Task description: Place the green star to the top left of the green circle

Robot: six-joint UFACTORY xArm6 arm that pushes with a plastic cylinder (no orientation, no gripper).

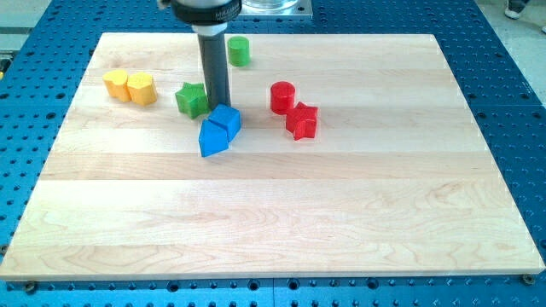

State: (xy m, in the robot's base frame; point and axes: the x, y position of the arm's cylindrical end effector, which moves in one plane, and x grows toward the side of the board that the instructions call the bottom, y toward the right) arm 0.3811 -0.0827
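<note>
No claw is fitted to the arm, so no claw state can be told; a straight dark rod is carried instead. My tip [217, 106] is set on the wooden tabletop [273, 213], near the view's top and left of its middle.

The green star [192, 100] is seen just to the view's left of my tip, touching the rod or very nearly so; which cannot be told. The green circle [238, 51] is found toward the view's top and slightly right of my tip, apart from it. The star thus lies to the bottom left of the circle.

Directly below my tip, two blue blocks are placed in contact with each other: a blue cube [225, 120] just under it, and a blue pointed block [212, 139] farther toward the view's bottom.

To the view's right of my tip, a red cylinder [282, 96] and a red star [301, 121] are set close together. Well to its left, two yellow blocks [117, 84] [142, 88] are seen side by side.
</note>
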